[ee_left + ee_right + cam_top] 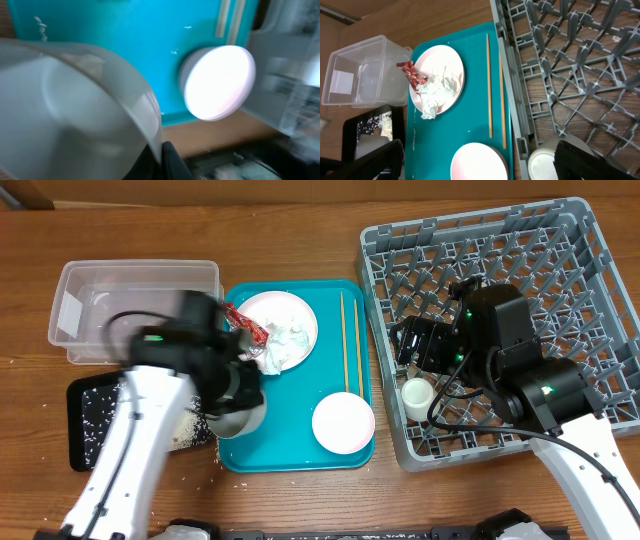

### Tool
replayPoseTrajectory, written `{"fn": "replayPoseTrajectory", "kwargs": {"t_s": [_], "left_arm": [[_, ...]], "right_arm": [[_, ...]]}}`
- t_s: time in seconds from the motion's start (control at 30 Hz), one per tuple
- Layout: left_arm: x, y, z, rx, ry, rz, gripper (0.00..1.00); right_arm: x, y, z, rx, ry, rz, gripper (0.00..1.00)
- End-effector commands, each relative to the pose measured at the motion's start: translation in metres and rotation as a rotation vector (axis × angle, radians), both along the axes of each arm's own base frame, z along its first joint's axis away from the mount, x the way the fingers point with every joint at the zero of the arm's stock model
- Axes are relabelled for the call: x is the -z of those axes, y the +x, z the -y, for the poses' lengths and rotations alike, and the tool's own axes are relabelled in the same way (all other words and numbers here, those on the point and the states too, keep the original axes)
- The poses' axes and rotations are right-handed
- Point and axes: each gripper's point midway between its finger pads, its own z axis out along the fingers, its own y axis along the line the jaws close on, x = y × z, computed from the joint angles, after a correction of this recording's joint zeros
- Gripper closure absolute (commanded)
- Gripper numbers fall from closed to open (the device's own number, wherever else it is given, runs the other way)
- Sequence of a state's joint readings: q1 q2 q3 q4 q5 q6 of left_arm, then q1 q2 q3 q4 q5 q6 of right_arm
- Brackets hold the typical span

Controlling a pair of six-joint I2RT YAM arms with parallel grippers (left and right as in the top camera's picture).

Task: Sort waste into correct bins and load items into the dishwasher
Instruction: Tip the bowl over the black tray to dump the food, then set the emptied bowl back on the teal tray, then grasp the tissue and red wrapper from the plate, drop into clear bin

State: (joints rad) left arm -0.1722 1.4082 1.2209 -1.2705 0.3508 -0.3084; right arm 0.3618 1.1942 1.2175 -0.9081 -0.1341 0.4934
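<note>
Wood worktop (pixel 300 220): left pincer (pixel 236 392) is clamped on a bowl (pixel 75 110) rim beside the black tray (pixel 85 425), probably for dumping scraps. Right pincer (pixel 408 345) is spread apart beside the racked cup (pixel 417 395).

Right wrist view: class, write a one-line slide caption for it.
Teal tray carrying a plate of red wrapper and napkin, two chopsticks alongside, next to the grey dish rack.

Count by kind
Two bowls (pixel 343 423) (pixel 65 100), one plate (pixel 287 309), one cup (pixel 417 395), two chopsticks (pixel 342 340), one red wrapper (pixel 243 323), one napkin (pixel 275 353); one clear tub (pixel 100 300), one black tray (pixel 85 430), one teal tray (pixel 295 450), one grey rack (pixel 560 260).
</note>
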Motion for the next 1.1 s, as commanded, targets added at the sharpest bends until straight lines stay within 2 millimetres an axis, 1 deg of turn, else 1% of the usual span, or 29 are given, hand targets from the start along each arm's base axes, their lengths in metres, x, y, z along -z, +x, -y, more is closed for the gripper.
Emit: {"fn": "replayPoseTrajectory", "kwargs": {"t_s": [0.0,0.03,0.07,0.1,0.13,0.17,0.2,0.23,0.27,0.3,0.37,0.4,0.47,0.5,0.53,0.57,0.6,0.67,0.7,0.73,0.77,0.8,0.83,0.87,0.9,0.93,0.97,1.0,1.07], "left_arm": [[0.042,0.000,0.009,-0.139,0.356,-0.008,0.93],[0.055,-0.005,0.017,-0.132,0.417,-0.030,0.92],[0.065,-0.008,0.022,-0.114,0.449,-0.055,0.90],[0.082,-0.010,0.029,-0.079,0.480,-0.094,0.85],[0.096,-0.008,0.034,-0.068,0.486,-0.120,0.83],[0.104,-0.011,0.049,-0.043,0.414,-0.169,0.83],[0.098,-0.013,0.060,-0.034,0.351,-0.193,0.81],[0.078,-0.007,0.069,-0.025,0.307,-0.166,0.73],[0.065,0.000,0.074,-0.009,0.286,-0.129,0.66],[0.051,0.008,0.082,0.009,0.263,-0.079,0.55],[0.043,0.020,0.084,0.007,0.269,-0.018,0.44],[0.044,0.025,0.083,0.006,0.278,0.006,0.41],[0.042,0.040,0.082,0.027,0.270,0.067,0.42],[0.041,0.049,0.073,0.011,0.328,0.110,0.40],[0.039,0.062,0.062,-0.017,0.376,0.165,0.33],[0.034,0.092,0.048,-0.050,0.440,0.285,0.25],[0.033,0.109,0.044,-0.058,0.438,0.333,0.22],[0.043,0.142,0.035,-0.122,0.392,0.367,0.10],[0.054,0.154,0.035,-0.117,0.349,0.360,0.07],[0.071,0.159,0.039,-0.106,0.296,0.321,0.07],[0.090,0.158,0.042,-0.086,0.271,0.270,0.09],[0.112,0.152,0.048,-0.026,0.256,0.214,0.13],[0.127,0.145,0.055,0.026,0.229,0.170,0.33],[0.127,0.143,0.057,0.028,0.216,0.157,0.60],[0.117,0.144,0.059,0.015,0.193,0.159,0.82],[0.099,0.149,0.058,-0.018,0.173,0.166,0.92],[0.058,0.161,0.053,-0.070,0.153,0.208,0.96],[0.020,0.169,0.043,-0.102,0.146,0.253,0.96],[-0.019,0.176,0.017,-0.164,0.177,0.307,0.96]], "right_arm": [[-0.006,0.000,-0.002,-0.008,0.005,0.014,0.02],[-0.005,0.000,-0.002,-0.008,0.003,0.009,0.01],[-0.004,-0.002,-0.001,-0.008,0.000,0.000,0.01],[-0.003,-0.003,-0.001,-0.008,-0.002,-0.005,0.01],[-0.003,-0.003,-0.001,-0.008,-0.002,-0.006,0.00],[-0.003,-0.003,-0.001,-0.008,-0.002,-0.005,0.00],[-0.002,-0.003,-0.001,-0.008,-0.003,-0.006,0.00],[-0.003,-0.003,-0.001,-0.008,-0.003,-0.005,0.00],[-0.003,-0.003,-0.001,-0.008,-0.003,-0.005,0.00],[-0.003,-0.003,-0.001,-0.008,-0.003,-0.005,0.00],[-0.003,-0.003,-0.001,-0.008,-0.003,-0.005,0.00],[-0.003,-0.003,-0.001,-0.008,-0.003,-0.005,0.00],[-0.003,-0.003,-0.001,-0.008,-0.003,-0.005,0.00],[-0.003,-0.003,-0.001,-0.008,-0.002,-0.005,0.00],[-0.003,-0.003,-0.001,-0.008,-0.002,-0.004,0.00],[-0.003,-0.003,-0.001,-0.008,-0.002,-0.005,0.00],[-0.003,-0.003,-0.001,-0.008,-0.002,-0.005,0.00],[-0.002,-0.003,-0.001,-0.008,-0.003,-0.007,0.00],[-0.002,-0.003,-0.001,-0.008,-0.003,-0.007,0.00],[-0.002,-0.003,-0.001,-0.008,-0.003,-0.007,0.00],[-0.002,-0.003,-0.001,-0.008,-0.003,-0.007,0.00],[-0.002,-0.003,-0.001,-0.008,-0.003,-0.007,0.00],[-0.002,-0.003,-0.001,-0.008,-0.003,-0.007,0.00],[-0.001,-0.004,-0.001,-0.008,-0.005,-0.011,0.00],[-0.001,-0.004,0.000,-0.008,-0.006,-0.014,0.00],[0.000,-0.005,0.000,-0.008,-0.007,-0.017,0.00],[0.000,-0.006,0.000,-0.008,-0.009,-0.021,0.00],[0.001,-0.006,0.000,-0.008,-0.009,-0.021,0.00],[0.000,-0.006,0.000,-0.008,-0.009,-0.021,0.00]]}}
